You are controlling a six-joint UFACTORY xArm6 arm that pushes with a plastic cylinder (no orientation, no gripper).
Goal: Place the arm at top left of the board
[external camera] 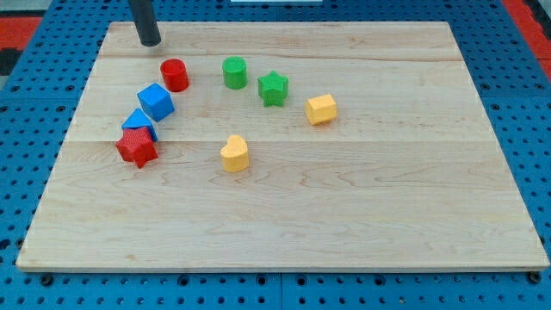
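Note:
My tip [151, 41] rests on the wooden board [362, 198] near its top left corner. The dark rod rises out of the view's top. The nearest block is a red cylinder [175, 75], below and slightly right of the tip, clearly apart from it. A blue cube [156, 102] lies below that. A second blue block [138, 123] and a red star [137, 147] touch each other lower left.
A green cylinder [234, 72] and a green star [273, 88] sit at the view's top centre. A yellow hexagon-like block [320, 109] lies right of them. A yellow heart [234, 154] lies mid-board. A blue pegboard [34, 129] surrounds the board.

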